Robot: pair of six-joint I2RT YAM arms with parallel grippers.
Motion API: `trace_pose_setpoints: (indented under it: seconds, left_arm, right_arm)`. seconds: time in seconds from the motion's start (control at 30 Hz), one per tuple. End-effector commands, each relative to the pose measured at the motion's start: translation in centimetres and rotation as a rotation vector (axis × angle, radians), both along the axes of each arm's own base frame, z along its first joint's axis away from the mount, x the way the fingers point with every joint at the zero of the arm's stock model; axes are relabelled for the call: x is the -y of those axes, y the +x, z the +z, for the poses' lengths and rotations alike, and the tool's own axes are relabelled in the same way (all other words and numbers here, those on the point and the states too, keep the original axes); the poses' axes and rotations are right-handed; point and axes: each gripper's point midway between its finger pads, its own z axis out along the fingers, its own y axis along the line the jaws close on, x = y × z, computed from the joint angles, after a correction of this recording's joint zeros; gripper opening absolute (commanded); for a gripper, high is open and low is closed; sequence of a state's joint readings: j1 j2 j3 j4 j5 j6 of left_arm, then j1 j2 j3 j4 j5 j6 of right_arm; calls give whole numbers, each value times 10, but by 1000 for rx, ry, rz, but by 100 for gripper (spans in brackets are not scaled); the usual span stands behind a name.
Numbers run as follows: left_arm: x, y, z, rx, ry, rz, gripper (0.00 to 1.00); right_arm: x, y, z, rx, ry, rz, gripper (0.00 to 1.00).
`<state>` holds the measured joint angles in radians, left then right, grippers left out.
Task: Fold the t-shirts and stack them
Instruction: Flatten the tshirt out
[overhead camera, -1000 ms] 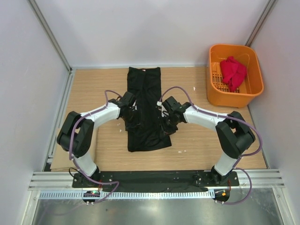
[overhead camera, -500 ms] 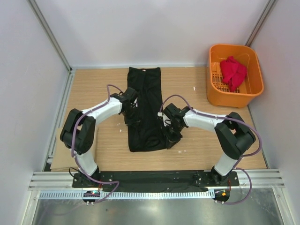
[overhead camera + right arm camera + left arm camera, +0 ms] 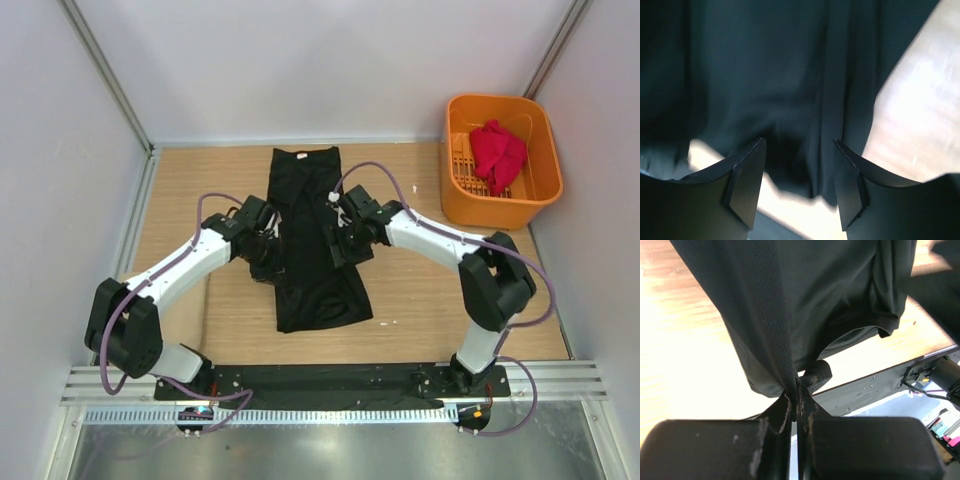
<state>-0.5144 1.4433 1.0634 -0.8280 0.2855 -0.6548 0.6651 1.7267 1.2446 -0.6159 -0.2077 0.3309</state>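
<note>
One black t-shirt [image 3: 320, 290], one red t-shirt [image 3: 497, 155], one orange basket [image 3: 500, 213]

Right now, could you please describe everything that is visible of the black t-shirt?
The black t-shirt is soft, plain cloth with a fine mesh weave. It lies on the wooden table as a long narrow strip, folded lengthwise, collar at the far end, wider hem toward the arm bases. The left end effector is shut on its left edge, lifting a fold. The right end effector is open over its right side; contact cannot be told.
</note>
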Motion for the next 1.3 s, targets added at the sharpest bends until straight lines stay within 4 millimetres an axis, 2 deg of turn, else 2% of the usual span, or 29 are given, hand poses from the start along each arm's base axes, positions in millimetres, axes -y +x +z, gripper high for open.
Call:
trace_pose_setpoints:
  seconds: [0.0,0.13,0.23,0.27,0.3,0.37,0.4,0.43,0.47,0.5,0.53,0.6,0.63,0.67,0.7,0.73,0.77,0.8,0.83,0.9,0.93,0.97,1.0,1.03,1.07,1.1,1.13,1.2,1.27]
  left_arm:
    - [4,-1,12,15,-57,13,0]
    - [0,0,15,22,-50,13,0]
    - [-3,-2,11,10,-50,27,0]
    - [-2,-4,11,8,-55,28,0]
    - [-3,-5,9,2,-58,35,0]
    - [-7,-10,3,-17,-49,51,0]
    - [-8,-11,1,-23,-49,57,0]
    - [-12,-14,-5,-40,-41,73,0]
    - [-13,-16,-8,-55,-41,80,0]
    - [-13,-17,-10,-60,-48,83,0]
    - [-15,-21,-15,-79,-51,91,0]
    - [-16,-23,-21,-92,-52,101,0]
    - [-16,-23,-23,-96,-56,104,0]
    - [-14,-25,-23,-103,-65,104,0]
    - [-14,-25,-24,-112,-69,105,1]
    - [-12,-25,-23,-113,-79,103,5]
    - [-9,-25,-20,-117,-98,100,10]
    - [-7,-25,-18,-114,-109,98,17]
    - [-6,-26,-15,-112,-120,97,20]
    - [-3,-26,-10,-107,-143,99,30]
    - [-3,-26,-5,-95,-155,97,31]
    - [-3,-28,-4,-96,-157,99,31]
    - [-5,-31,-5,-101,-151,105,31]
    - [-6,-32,-4,-96,-149,107,30]
    - [-8,-35,-5,-103,-144,113,28]
    - [-10,-38,-9,-116,-138,121,26]
    - [-10,-40,-11,-124,-137,129,25]
    - [-10,-41,-13,-133,-142,143,25]
    - [-10,-39,-13,-127,-143,152,26]
  right_arm:
    - [-3,36,-13,59,-61,-74,61]
    - [3,53,-32,61,-120,-99,60]
    - [17,53,-55,29,-183,-126,57]
    - [21,52,-60,18,-193,-134,56]
    - [26,49,-65,7,-203,-141,49]
    - [38,28,-78,-50,-225,-153,29]
    - [40,19,-69,-52,-203,-163,14]
    - [53,-12,-84,-130,-214,-185,11]
    - [47,-30,-80,-160,-151,-181,10]
    - [43,-46,-63,-147,-92,-174,10]
    - [47,-90,-73,-214,-102,-168,10]
    - [36,-129,-63,-262,-13,-129,16]
    - [36,-145,-50,-244,47,-124,25]
    - [35,-141,-42,-223,80,-164,44]
    - [37,-135,-33,-175,90,-172,55]
    - [35,-108,-6,-82,119,-201,65]
    - [36,-88,6,8,109,-172,78]
    - [39,-63,17,89,89,-187,81]
    - [35,-23,32,138,82,-220,82]
    - [39,24,40,180,47,-249,82]
    - [30,60,67,229,67,-266,81]
    - [30,86,44,199,14,-272,75]
    - [24,105,40,223,-18,-222,71]
    - [9,136,72,292,12,-207,60]
    - [1,153,41,259,-33,-178,52]
    - [-6,167,39,285,-47,-129,41]
    - [-19,187,63,334,-10,-110,34]
    - [-35,214,47,336,-28,-77,34]
    - [-36,217,25,293,-66,-53,34]
